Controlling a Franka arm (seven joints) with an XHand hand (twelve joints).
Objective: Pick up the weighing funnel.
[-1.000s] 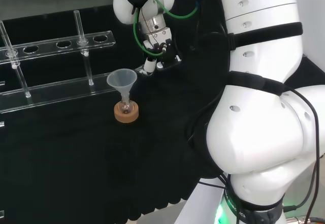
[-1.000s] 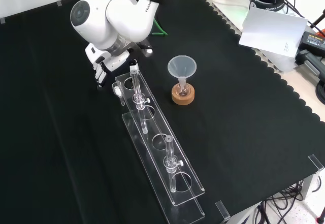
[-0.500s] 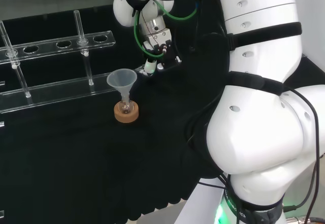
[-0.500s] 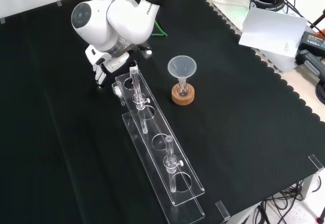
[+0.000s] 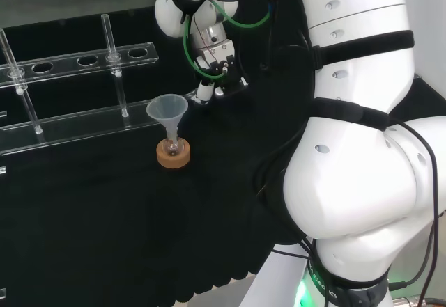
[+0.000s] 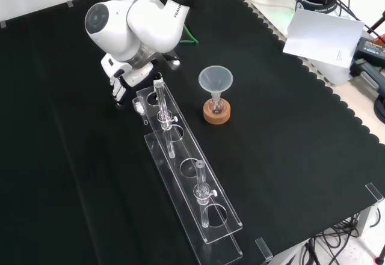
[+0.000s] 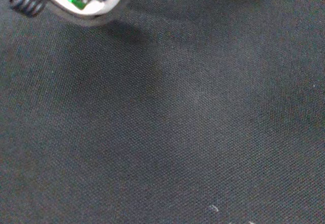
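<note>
Although it is hard to make out, I take the weighing funnel [image 6: 138, 103] to be the small clear piece at the far end of the rack [image 6: 186, 175] in the front view. It seems to be low on the cloth [image 6: 72, 175], but I cannot say this for sure, because clear ware on black shows only by its edges.

Just to the left of this piece in the front view is the hand [image 6: 121, 82], low over the cloth and very near to it. Whether the hand touches the piece, and whether it is spread or closed, I cannot tell. The wrist view looks at the cloth from very close, so I judge that the hand is nearly down.

The rack runs from there toward the near right and stands on two clear posts of its own, its round holes empty. To the right of the rack, well apart from the hand, the funnel [image 6: 215, 77] stands mouth up with its stem in a small flask [image 6: 216, 104] on a cork ring [image 6: 216, 117].

As for the task, the approach looks about finished. What is left, in my judgement, is the main part: to close on the weighing funnel and to lift it free of the cloth without knocking the rack beside it.
</note>
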